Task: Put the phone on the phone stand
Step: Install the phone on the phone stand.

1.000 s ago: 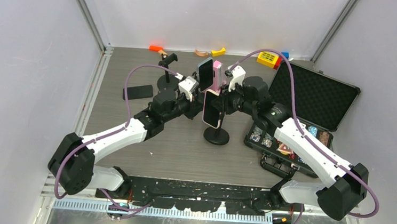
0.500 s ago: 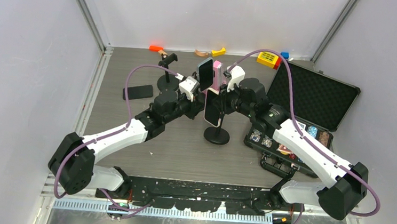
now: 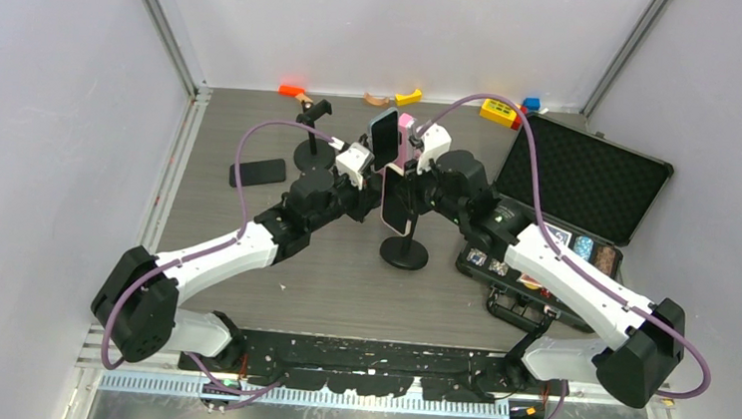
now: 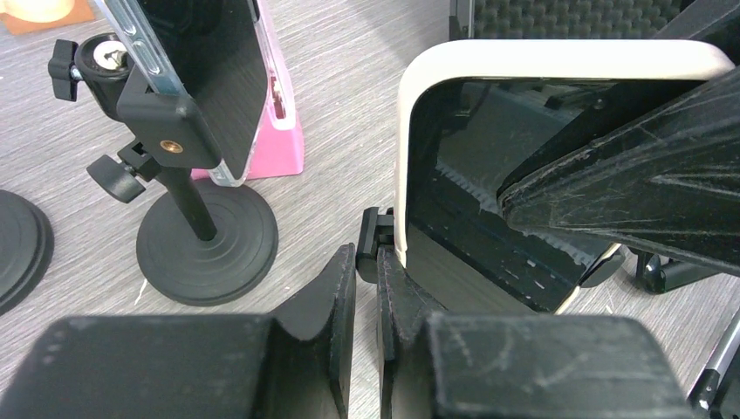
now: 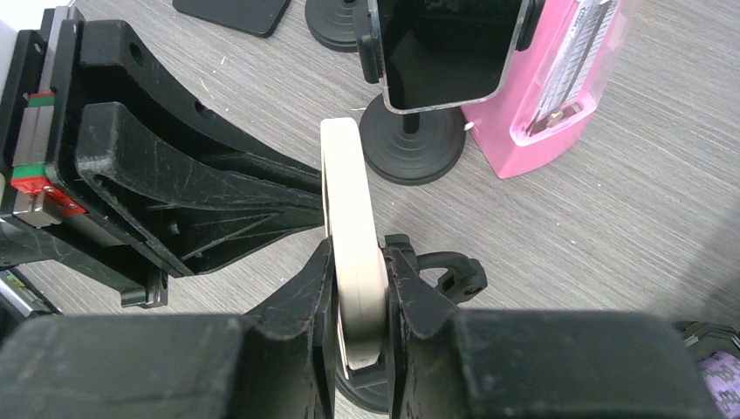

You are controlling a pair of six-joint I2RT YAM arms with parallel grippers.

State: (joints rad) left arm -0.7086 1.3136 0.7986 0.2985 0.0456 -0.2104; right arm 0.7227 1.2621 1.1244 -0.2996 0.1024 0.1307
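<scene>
The cream-cased phone (image 3: 397, 204) stands upright over the phone stand (image 3: 404, 254) in the middle of the bench (image 3: 331, 291). My right gripper (image 5: 358, 284) clenches it face and back. My left gripper (image 4: 365, 262) is pinched on the stand's clamp tab at the phone's edge.

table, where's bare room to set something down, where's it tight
Free: the near-centre patch between the left arm, right arm and the phone stand; also the left edge, nearer than the black slab. Crowded: the middle, where the left gripper and right gripper meet at the cream phone, and the right side by the open case.
</scene>
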